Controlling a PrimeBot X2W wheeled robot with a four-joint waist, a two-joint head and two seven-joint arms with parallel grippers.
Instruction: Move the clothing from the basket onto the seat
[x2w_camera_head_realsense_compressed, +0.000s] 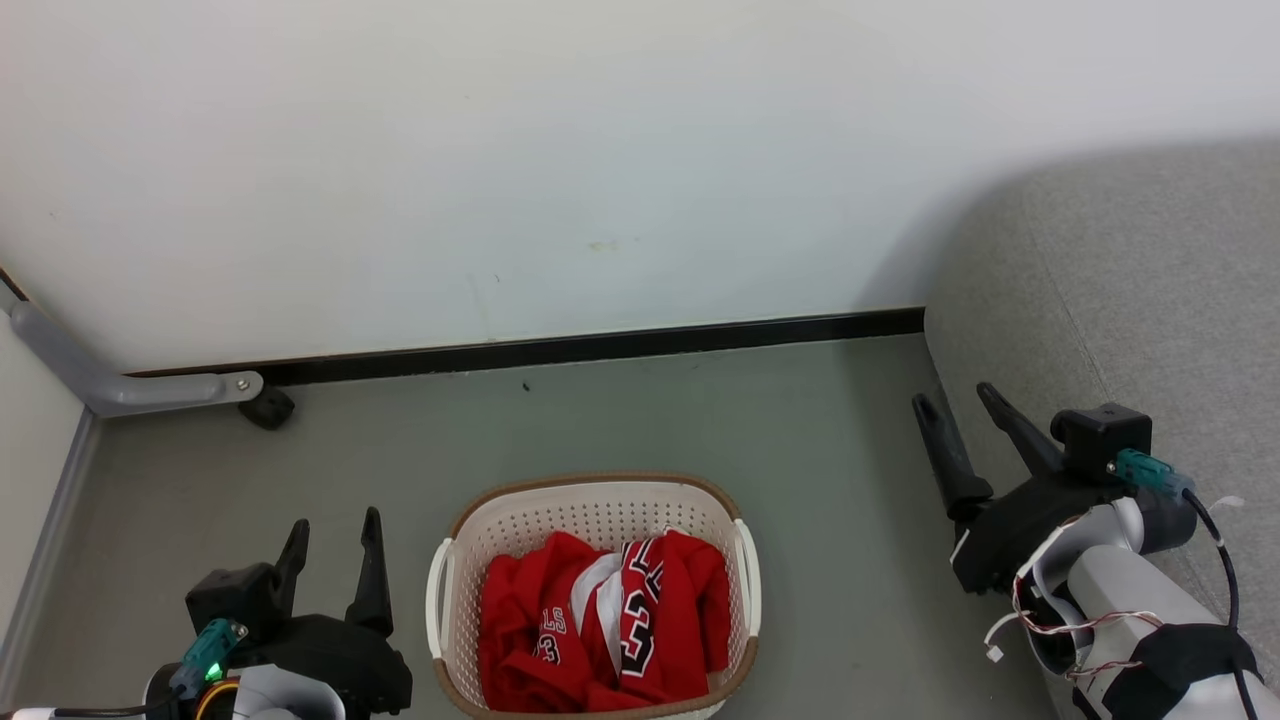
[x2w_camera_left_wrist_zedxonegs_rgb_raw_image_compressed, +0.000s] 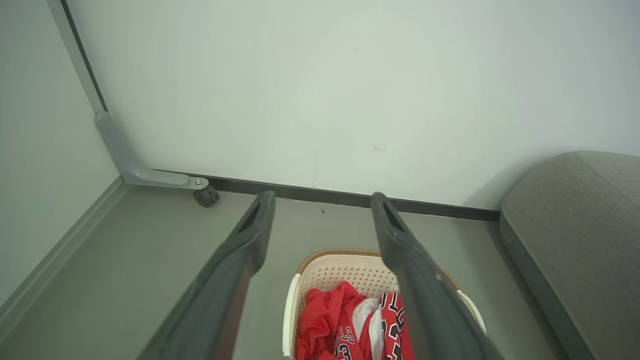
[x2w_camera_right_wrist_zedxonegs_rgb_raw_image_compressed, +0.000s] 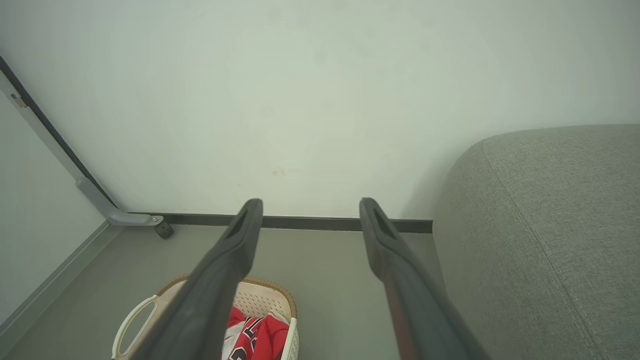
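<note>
L gripper & R gripper: long dark fingers, black bodies, teal plugs; R forearm pale grey w/ red-white wires, black strap.

The left pincer is seen at the lower left of the head view, its two dark fingers spread wide and pointed upward, with nothing held between them; the right pincer is held higher at the right, likewise parted wide and empty, its tips tilted leftward; a pale forearm strung with loose wires is seen behind it.
</note>
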